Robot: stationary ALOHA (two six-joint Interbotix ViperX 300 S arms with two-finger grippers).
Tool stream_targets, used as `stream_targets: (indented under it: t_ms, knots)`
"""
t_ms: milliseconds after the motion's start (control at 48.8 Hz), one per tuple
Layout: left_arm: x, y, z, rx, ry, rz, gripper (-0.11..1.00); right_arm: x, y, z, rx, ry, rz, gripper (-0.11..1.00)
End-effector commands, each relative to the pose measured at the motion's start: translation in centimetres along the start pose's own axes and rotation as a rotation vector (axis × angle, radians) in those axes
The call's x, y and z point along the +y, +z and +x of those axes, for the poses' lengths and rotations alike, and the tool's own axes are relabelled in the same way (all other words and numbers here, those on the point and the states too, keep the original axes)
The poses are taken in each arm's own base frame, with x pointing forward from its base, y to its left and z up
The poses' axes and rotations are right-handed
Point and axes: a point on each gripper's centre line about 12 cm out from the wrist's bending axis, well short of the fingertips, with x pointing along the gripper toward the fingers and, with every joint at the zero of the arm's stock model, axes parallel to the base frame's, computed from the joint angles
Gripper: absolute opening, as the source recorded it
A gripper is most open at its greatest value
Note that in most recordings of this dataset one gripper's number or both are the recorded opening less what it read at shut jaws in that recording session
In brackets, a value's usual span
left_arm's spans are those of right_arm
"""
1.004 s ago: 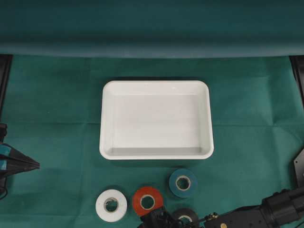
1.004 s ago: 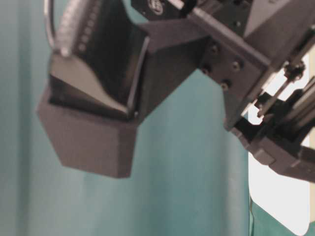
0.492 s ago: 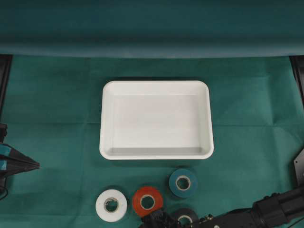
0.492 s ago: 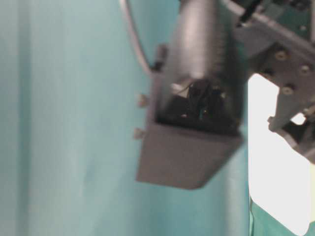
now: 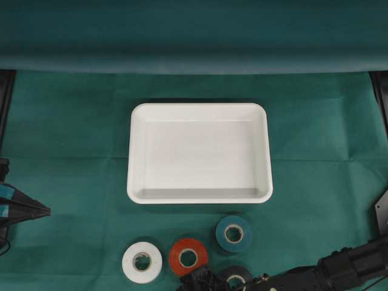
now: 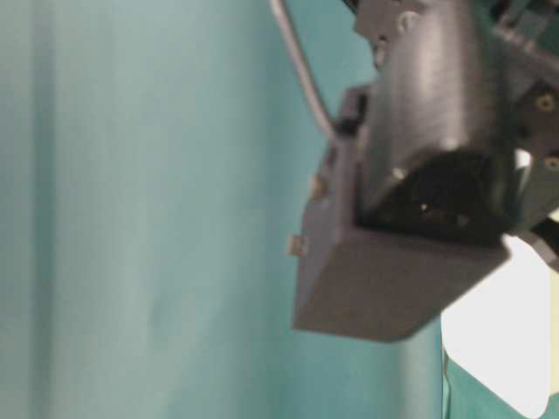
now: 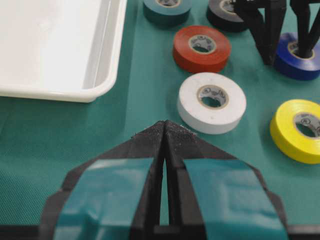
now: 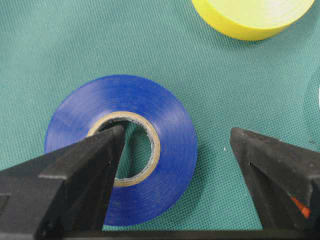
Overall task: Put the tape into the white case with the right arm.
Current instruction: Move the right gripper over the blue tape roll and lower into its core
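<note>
Right gripper (image 8: 175, 145) points down, jaws spread wide; left gripper (image 7: 164, 131) hovers well above the table, fingertips pressed together.

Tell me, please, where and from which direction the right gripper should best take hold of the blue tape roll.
Grip the blue tape roll across its ring wall, from straight above. It lies flat on the green cloth with its core hole facing up. The right gripper is open, one finger over the hole and the other outside the rim, so lowering and closing should pinch the wall.

Overhead straight down; table-level close behind the right arm (image 6: 410, 236); wrist views sharing the blue roll (image 8: 122, 150).
</note>
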Motion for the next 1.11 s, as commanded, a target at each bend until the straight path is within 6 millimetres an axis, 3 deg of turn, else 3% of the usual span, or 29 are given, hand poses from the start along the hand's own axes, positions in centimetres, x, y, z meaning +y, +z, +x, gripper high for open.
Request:
stream_targets:
  t_ms: [0,123,205,410,512,860,1086]
  knots:
    - [0.0,0.5,0.0,-0.013,0.002,-0.002,0.00,-0.1,1.6,-0.7,-0.045,-0.002,-0.014,0.86]
    - [0.0,0.5,0.0,-0.011,0.000,-0.002,0.00,-0.1,1.6,-0.7,-0.045,-0.003,-0.017,0.84]
    - [0.0,0.4,0.0,-0.009,0.000,-0.002,0.00,-0.1,1.6,-0.7,-0.045,-0.003,-0.017,0.76]
    - [0.0,0.5,0.0,-0.011,0.002,-0.002,0.00,-0.1,1.4,-0.7,-0.032,-0.004,-0.015,0.20]
    - [0.0,0.5,0.0,-0.011,0.002,-0.002,0.00,0.1,1.3,-0.7,-0.017,-0.002,-0.019,0.02]
    - [0.0,0.5,0.0,-0.011,0.000,-0.002,0.00,0.1,1.2,-0.9,0.019,-0.006,-0.003,0.01]
    - [0.0,0.5,0.0,-0.011,0.002,-0.002,0.00,0.3,3.3,-3.5,-0.031,-0.005,-0.002,0.01]
